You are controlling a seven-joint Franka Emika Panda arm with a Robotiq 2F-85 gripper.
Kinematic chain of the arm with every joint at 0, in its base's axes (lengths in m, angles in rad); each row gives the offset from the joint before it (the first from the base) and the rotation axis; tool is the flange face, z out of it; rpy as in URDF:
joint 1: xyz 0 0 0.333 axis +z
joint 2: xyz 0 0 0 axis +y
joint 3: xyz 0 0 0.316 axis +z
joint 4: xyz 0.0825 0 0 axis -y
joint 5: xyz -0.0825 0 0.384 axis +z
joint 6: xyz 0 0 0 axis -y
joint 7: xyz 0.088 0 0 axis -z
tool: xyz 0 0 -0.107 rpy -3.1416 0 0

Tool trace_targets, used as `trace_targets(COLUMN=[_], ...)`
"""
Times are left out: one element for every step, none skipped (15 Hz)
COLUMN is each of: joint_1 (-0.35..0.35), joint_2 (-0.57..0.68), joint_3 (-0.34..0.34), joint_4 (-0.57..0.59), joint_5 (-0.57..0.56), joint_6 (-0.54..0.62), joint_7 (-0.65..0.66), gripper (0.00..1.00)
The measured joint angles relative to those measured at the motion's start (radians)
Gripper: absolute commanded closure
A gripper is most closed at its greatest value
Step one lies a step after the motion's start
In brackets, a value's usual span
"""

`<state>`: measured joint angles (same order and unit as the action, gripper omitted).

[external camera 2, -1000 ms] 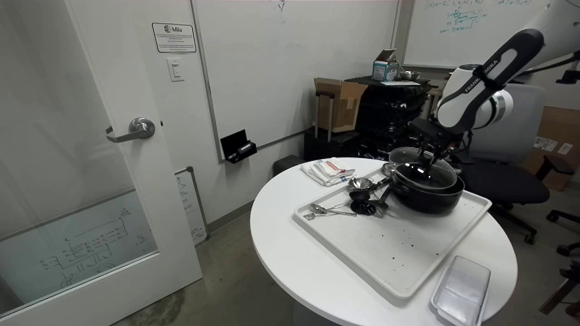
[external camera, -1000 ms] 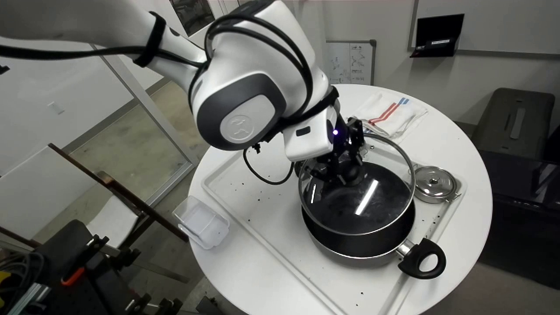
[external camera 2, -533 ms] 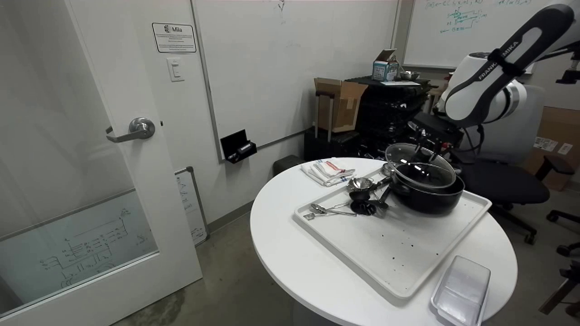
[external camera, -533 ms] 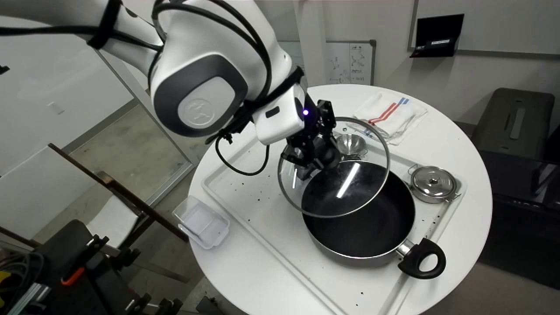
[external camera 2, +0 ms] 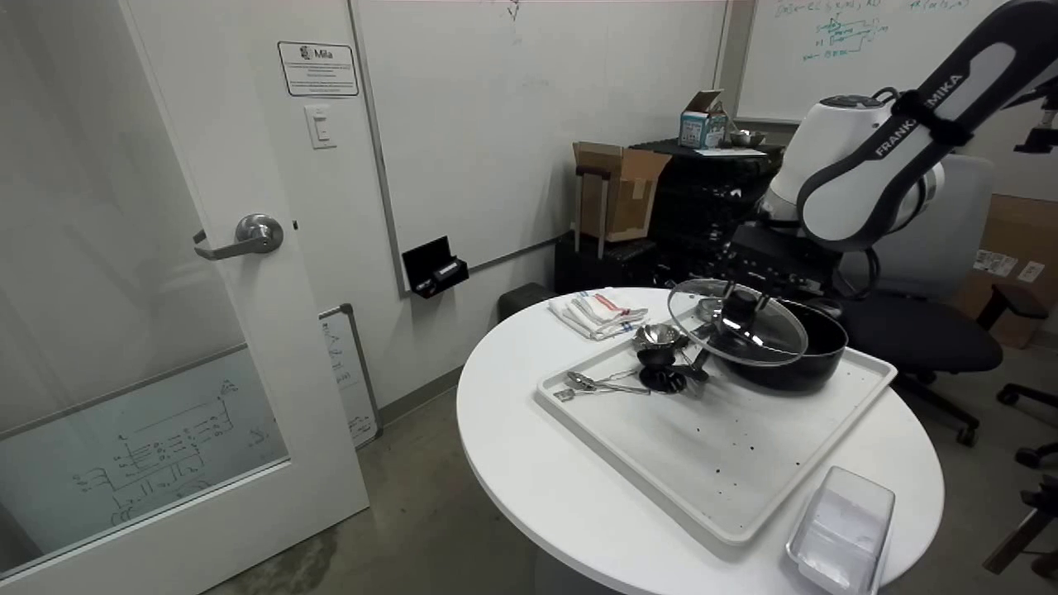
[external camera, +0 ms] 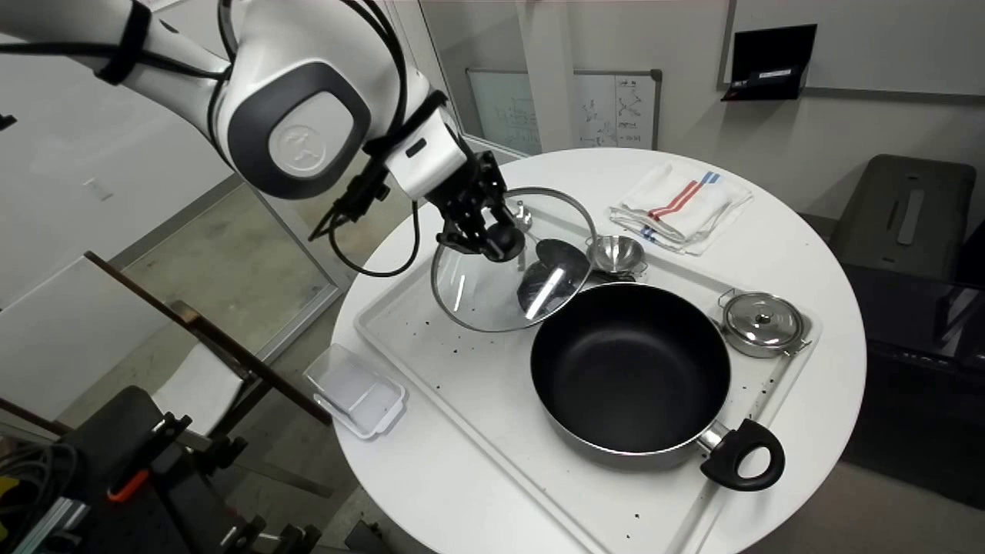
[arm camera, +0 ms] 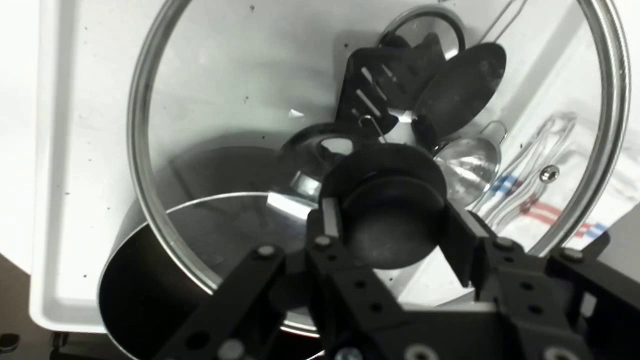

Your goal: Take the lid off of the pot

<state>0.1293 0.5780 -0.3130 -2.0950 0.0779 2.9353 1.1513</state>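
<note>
The glass lid (external camera: 492, 300), with a metal rim and black knob, hangs tilted above the tray. It is beside the black pot (external camera: 635, 377), overlapping only its edge from this angle. The pot stands uncovered, its dark inside showing. In an exterior view the lid (external camera 2: 773, 345) appears in front of part of the pot (external camera 2: 798, 378). My gripper (external camera: 486, 235) holds the lid by its knob. In the wrist view my gripper's fingers (arm camera: 392, 220) stand on both sides of the knob; the lid (arm camera: 235, 100) spreads below them and the pot (arm camera: 145, 300) shows at lower left.
A white tray (external camera: 477, 408) bears the pot and dark utensils (external camera 2: 661, 376), partly seen through the lid. A small silver lidded pan (external camera: 763, 322) and a metal bowl (external camera: 616, 254) stand near the pot. A folded towel (external camera: 685, 204) and a clear plastic container (external camera: 358, 394) lie on the table.
The arm has carried the lid from over the pot to beside it, toward the utensils and away from the pot's long handle. The pot has stayed in place and its inside is now uncovered.
</note>
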Motion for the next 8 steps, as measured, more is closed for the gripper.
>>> trace_targets(joint_1=[0.027,0.055,0.084,0.111,0.139,0.163,0.184,0.202], joint_2=[0.0,0.0,0.0,0.0,0.0,0.001,0.002,0.006], joint_3=[-0.005,-0.011,-0.018,-0.024,-0.03,-0.033,-0.035,-0.036], joint_4=[0.0,-0.001,-0.002,-0.005,-0.009,-0.014,-0.018,-0.021], joint_5=[-0.015,-0.031,-0.049,-0.064,-0.08,-0.094,-0.107,-0.118], joint_6=[-0.007,-0.014,-0.018,-0.02,-0.02,-0.02,-0.02,-0.02], joint_7=[-0.001,-0.001,-0.001,-0.001,-0.001,-0.001,-0.001,-0.001], gripper=[0.74,0.74,0.74,0.74,0.74,0.74,0.74,0.74])
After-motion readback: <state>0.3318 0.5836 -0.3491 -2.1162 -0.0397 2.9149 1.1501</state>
